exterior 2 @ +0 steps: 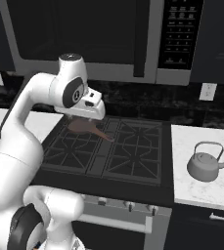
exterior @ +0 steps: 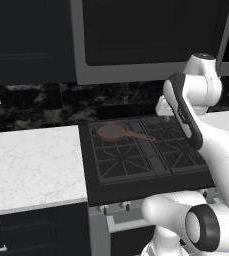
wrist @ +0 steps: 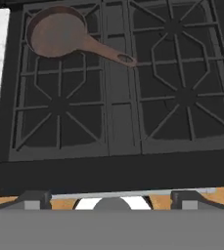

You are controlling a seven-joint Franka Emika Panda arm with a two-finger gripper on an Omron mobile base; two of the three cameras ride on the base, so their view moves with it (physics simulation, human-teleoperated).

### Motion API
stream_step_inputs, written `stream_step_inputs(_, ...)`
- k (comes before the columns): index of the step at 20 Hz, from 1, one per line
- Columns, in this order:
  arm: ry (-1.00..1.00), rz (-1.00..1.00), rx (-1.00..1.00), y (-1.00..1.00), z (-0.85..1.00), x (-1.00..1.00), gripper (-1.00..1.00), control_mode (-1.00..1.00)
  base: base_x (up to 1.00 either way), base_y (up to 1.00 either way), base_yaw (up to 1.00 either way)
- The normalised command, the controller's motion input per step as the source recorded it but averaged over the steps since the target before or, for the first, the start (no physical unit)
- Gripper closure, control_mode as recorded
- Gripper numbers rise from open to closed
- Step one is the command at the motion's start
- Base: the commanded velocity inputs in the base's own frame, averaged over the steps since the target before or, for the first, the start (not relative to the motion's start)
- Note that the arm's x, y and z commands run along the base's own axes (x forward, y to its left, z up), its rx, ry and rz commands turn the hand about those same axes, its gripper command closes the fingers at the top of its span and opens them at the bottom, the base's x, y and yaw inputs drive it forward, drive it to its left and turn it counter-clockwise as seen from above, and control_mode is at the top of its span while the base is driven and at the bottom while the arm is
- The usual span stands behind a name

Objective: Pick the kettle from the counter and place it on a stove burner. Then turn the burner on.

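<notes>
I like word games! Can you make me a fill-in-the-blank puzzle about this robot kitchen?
1. The copper pan sits on the back left ____.
2. The kettle stands on the white ____, to the right of the stove.
3. The kettle's spout points to the ____ in the right base view.
4. Above the stove hangs a ____.

Missing words: burner; counter; right; microwave

A copper-brown pan (exterior: pixel 117 132) is seen on the rear left stove burner (exterior: pixel 117 136) of the black cooktop (exterior: pixel 141 150), handle pointing right. White marble worktop (exterior: pixel 31 165) is shown left of it, the arm (exterior: pixel 201 130) rising at right.
</notes>
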Motion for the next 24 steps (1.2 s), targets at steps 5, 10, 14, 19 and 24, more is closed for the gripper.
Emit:
stream_step_inputs(5,0.05,-0.49,0.0,-1.0,0.05,-0.35,-1.0,-1.0,0.0,0.0,0.0)
stream_step_inputs(10,0.12,-0.55,0.02,-1.0,0.08,-0.09,-1.0,-1.0,0.0,0.0,0.0)
stream_step_inputs(14,0.08,-0.52,0.02,-1.0,0.0,-0.06,-1.0,-1.0,0.0,0.0,0.0)
stream_step_inputs(19,0.01,-0.44,0.0,-0.8,-0.14,0.06,-1.0,-1.0,0.0,0.0,0.0)
stream_step_inputs(24,0.0,-0.18,0.0,-0.4,-0.4,0.44,-1.0,-1.0,0.0,0.0,0.0)
